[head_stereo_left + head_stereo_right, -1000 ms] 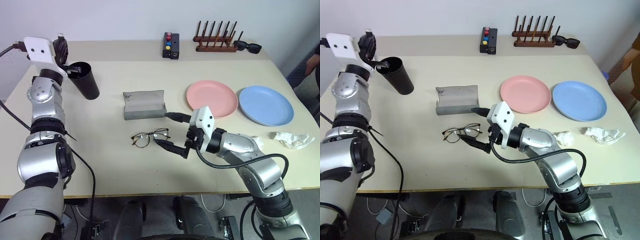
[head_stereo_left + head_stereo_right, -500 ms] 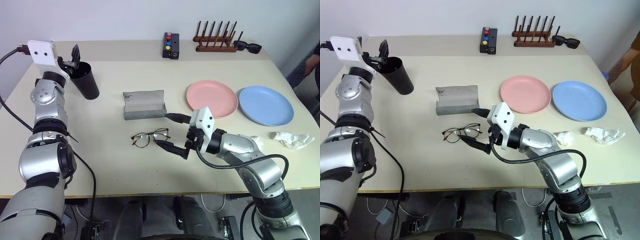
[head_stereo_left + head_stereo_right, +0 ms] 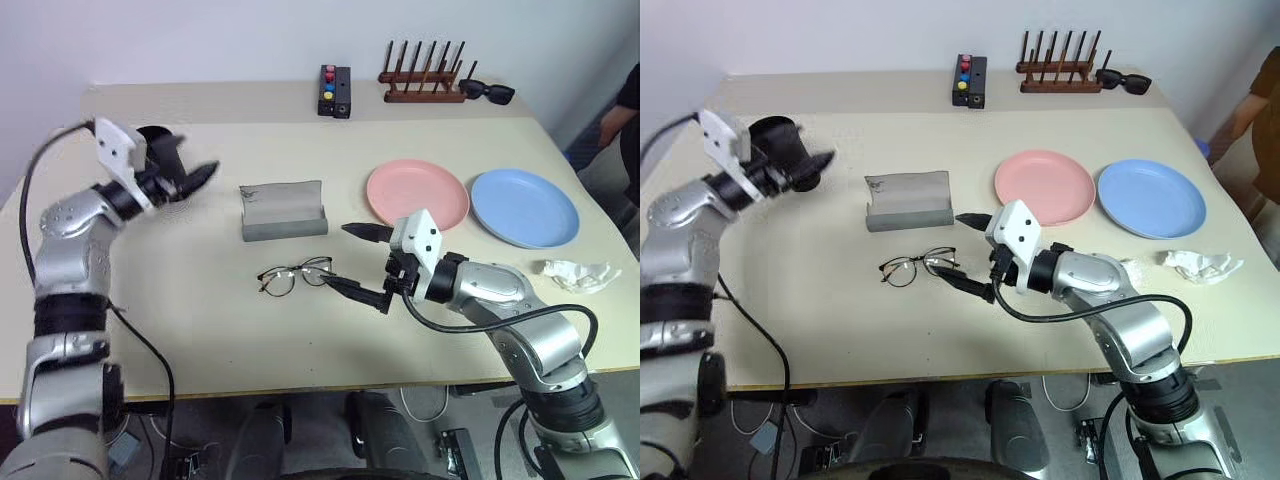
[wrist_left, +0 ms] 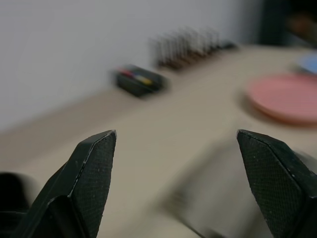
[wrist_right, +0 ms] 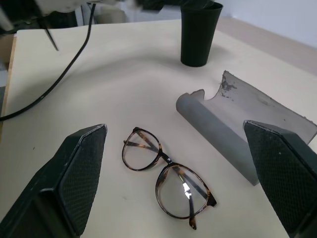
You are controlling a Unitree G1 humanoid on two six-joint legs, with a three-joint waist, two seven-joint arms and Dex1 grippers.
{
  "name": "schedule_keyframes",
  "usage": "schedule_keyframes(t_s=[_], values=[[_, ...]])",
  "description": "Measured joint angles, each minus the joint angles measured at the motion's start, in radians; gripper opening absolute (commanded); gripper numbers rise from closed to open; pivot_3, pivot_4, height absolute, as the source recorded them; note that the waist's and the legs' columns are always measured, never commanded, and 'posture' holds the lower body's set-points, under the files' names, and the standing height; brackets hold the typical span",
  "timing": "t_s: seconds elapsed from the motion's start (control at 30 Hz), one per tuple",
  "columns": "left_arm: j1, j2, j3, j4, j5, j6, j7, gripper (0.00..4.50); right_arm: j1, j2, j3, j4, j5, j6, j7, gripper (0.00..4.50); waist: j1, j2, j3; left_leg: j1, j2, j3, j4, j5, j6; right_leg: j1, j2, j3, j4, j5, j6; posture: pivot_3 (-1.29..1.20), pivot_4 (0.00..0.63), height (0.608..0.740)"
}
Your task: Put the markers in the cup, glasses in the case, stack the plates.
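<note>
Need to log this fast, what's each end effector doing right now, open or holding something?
Left end effector: open, holding nothing.
Right end effector: open, holding nothing, poised over the glasses.

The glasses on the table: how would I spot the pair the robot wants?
Find the open grey case at the middle of the table. Just in front of it lie the glasses, thin-rimmed with clear round lenses, unlike the black sunglasses at the far edge.
</note>
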Motion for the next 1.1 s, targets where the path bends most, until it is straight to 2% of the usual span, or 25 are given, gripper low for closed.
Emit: schedule_keyframes(t_s=[0.1,0.2,0.4,0.63,1.1], values=[[0.079,0.054,-0.062,-0.142,-0.006,0.085,-0.065,3.96,0.000,-0.009,0.000,-0.001,-0.001,0.006,0.007,4.50,0.002,0.000,0.000,0.000,0.000,0.000,0.000,0.000,0.000,0.000,0.000,0.000,0.000,0.000,0.000,0.00,0.150,0.735],[0.101,0.061,-0.122,-0.183,0.020,0.111,-0.086,3.96,0.011,-0.013,0.004,-0.002,-0.005,0.007,0.011,4.50,0.005,0.000,0.000,0.000,0.000,0.000,0.000,0.000,0.000,0.001,0.001,0.000,0.000,0.000,0.000,0.00,0.150,0.735],[0.049,0.046,-0.213,-0.196,0.053,0.150,-0.128,3.96,0.034,-0.004,0.036,-0.019,-0.019,0.007,-0.008,4.50,0.004,0.000,0.000,0.000,-0.002,0.001,0.000,0.000,0.000,0.000,0.001,0.000,-0.001,0.000,0.000,0.00,0.150,0.735],[-0.038,-0.013,-0.338,-0.147,0.153,0.120,-0.158,3.96,0.069,0.010,0.047,-0.039,-0.039,0.007,-0.041,4.50,0.004,0.000,0.000,0.000,-0.003,0.001,0.000,0.000,0.000,0.000,0.001,0.000,-0.001,0.000,0.000,0.00,0.150,0.735],[-0.110,-0.075,-0.451,-0.077,0.295,0.061,-0.195,3.96,0.095,0.028,0.059,-0.044,-0.054,0.007,-0.070,4.50,0.003,0.000,0.000,0.000,-0.003,0.000,0.000,0.000,0.000,0.000,0.001,0.000,-0.001,0.000,0.000,0.00,0.150,0.735]])
